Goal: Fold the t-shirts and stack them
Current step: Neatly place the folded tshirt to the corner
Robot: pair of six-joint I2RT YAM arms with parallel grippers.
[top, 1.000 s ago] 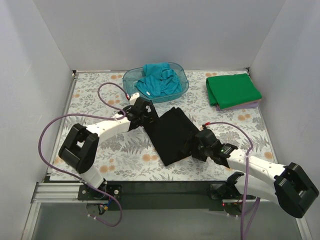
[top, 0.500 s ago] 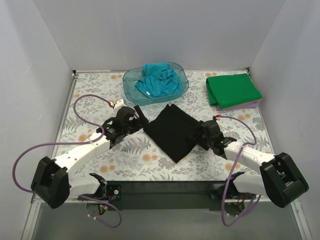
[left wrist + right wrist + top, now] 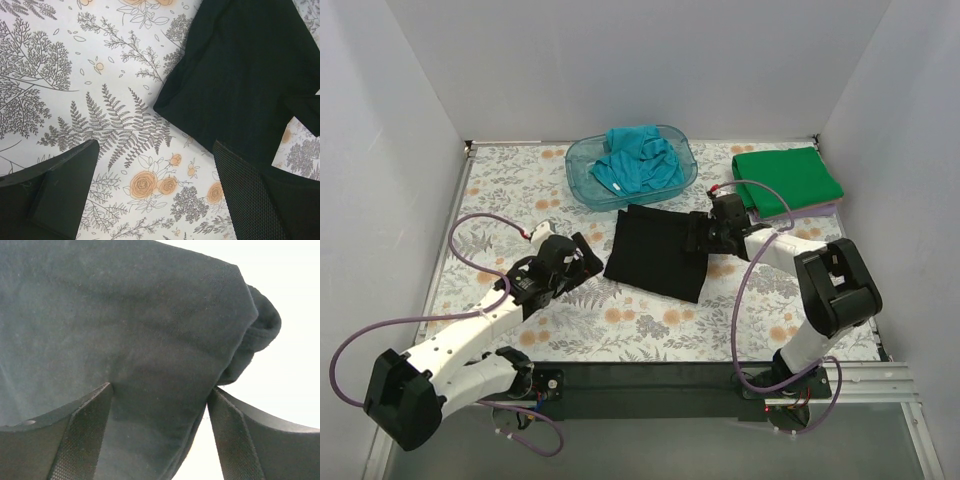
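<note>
The black shirt (image 3: 655,255) lay folded on the table (image 3: 500,190), just in front of the tub (image 3: 578,172) that held the teal shirt (image 3: 635,160). The green shirt (image 3: 787,178) lay folded at the far right corner. The left gripper (image 3: 155,145) was released, its 2 fingers spread over bare table near the black shirt's left edge, not touching it. The right gripper (image 3: 159,390) sat at the shirt's right edge with cloth bunched between its 2 fingers; they were open and did not clamp it.
</note>
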